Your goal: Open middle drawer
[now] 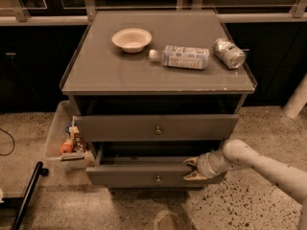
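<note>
Matt middle drawer [120, 127] with shiny metal knob [158, 130]; smooth plastic-looking tool [189, 169] at the middle drawer.

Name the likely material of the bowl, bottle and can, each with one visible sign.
Bowl: probably paper or foam, matte and pale. Bottle: likely clear plastic, see-through with a label. Can: metal, shiny silver. Pincer sits at the middle drawer front.

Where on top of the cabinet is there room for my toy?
The front strip of the grey cabinet top is bare, nearer than the white bowl, lying clear plastic bottle and silver can. The back right is bare. The gripper is down at the middle drawer.
</note>
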Available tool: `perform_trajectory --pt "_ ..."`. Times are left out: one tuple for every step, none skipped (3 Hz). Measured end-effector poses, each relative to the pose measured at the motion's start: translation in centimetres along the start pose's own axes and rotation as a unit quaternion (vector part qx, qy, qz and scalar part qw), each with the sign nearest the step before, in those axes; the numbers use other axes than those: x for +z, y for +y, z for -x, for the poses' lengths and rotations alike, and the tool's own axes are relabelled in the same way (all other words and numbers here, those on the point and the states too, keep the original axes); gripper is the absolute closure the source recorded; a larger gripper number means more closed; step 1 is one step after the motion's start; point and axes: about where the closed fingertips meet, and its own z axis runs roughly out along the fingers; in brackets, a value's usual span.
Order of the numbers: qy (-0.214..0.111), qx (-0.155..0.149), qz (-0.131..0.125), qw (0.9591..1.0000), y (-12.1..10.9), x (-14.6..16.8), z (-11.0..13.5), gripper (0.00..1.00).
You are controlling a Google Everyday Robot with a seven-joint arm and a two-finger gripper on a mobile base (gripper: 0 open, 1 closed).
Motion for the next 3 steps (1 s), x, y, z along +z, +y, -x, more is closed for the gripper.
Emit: perform_trajectory --pt "-0.002 -0.009 -0.003 1.0 0.26 -0.36 0.41 1.0" --pt "-0.003 -0.009 -0.003 0.9999 1.12 -0.57 0.28 1.0" --pt "-0.003 -0.009 -0.003 0.9999 1.19 -0.57 0.31 0.82"
